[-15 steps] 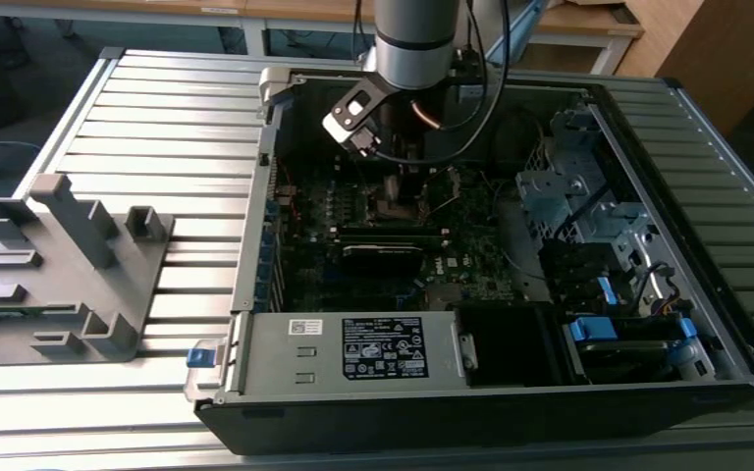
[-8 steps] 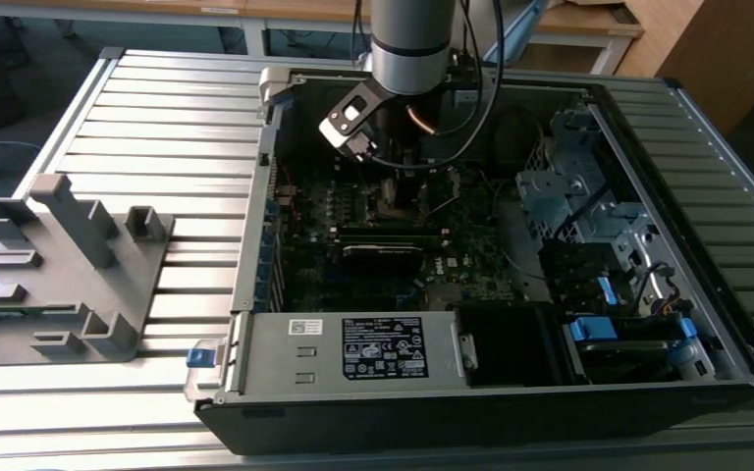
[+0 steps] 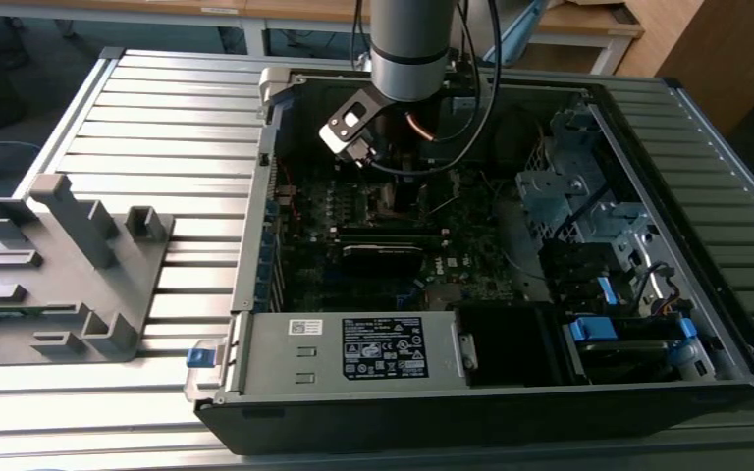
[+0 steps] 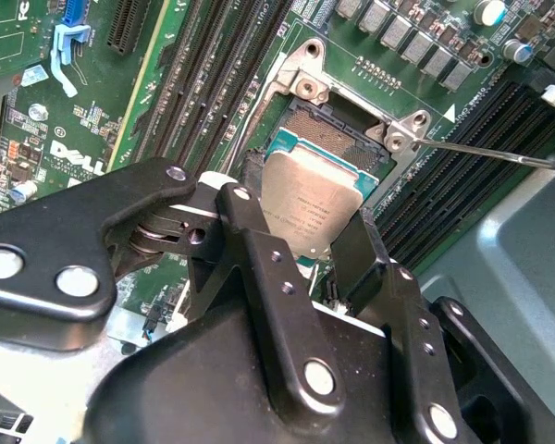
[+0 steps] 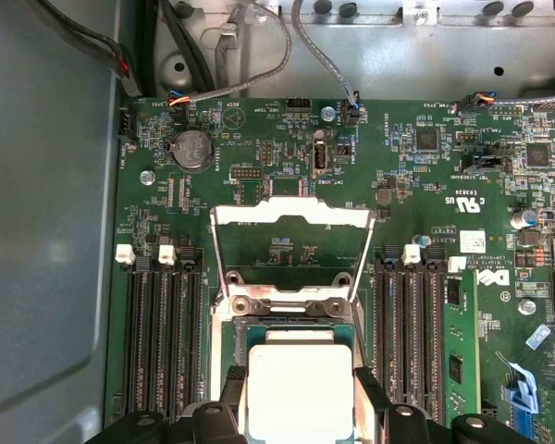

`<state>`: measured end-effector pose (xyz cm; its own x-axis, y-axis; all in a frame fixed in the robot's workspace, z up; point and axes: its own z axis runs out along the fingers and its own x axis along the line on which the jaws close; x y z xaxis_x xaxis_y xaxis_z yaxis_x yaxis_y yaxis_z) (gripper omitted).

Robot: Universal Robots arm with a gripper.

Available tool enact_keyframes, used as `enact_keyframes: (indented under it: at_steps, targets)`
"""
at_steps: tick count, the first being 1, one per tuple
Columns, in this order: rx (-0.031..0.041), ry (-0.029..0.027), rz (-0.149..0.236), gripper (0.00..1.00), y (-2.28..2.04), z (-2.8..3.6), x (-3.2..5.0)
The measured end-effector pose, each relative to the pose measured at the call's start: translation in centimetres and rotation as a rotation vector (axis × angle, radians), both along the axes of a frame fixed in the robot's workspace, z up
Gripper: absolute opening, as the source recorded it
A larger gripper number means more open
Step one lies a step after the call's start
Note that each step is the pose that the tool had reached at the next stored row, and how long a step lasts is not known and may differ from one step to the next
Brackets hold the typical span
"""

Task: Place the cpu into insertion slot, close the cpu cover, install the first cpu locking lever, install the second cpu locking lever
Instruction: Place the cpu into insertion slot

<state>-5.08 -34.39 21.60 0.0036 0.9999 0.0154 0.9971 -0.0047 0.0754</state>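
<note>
The end effector pinches the faintly printed cpu at the insertion slot, cpu cover raised.

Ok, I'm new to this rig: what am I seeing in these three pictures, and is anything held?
One robot arm reaches into an open computer case lying on a slatted table; that is the exterior view, from a camera off the arm. A grey fixture stands on the table at the exterior view's left. Both wrist views come from cameras on the arm, looking at the motherboard. The arm's gripper is shut on the cpu, the silver square, at the insertion slot. The cpu cover lies open.
</note>
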Motion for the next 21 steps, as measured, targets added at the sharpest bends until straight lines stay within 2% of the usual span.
enact_keyframes:
  at_steps: [4, 9, 11, 12, 13, 14, 18, 21]
  targets:
    - [0.0004, 0.0011, 0.000, 0.54, 0.01, -0.06, 0.00]
    - [-0.0001, 0.0137, 0.000, 0.54, 0.00, -0.11, 0.00]
    - [-0.0001, 0.0144, 0.000, 0.54, 0.00, -0.11, -0.01]
    - [0.0003, 0.0176, 0.000, 0.54, 0.00, -0.13, 0.01]
    - [0.0006, 0.0263, 0.000, 0.54, 0.01, -0.16, 0.01]
    - [0.0003, 0.0290, 0.000, 0.54, 0.00, -0.14, 0.00]
    - [-0.0001, 0.0314, 0.000, 0.54, 0.00, -0.14, 0.01]
    - [-0.0001, 0.0313, 0.019, 0.54, 0.00, -0.22, 0.06]
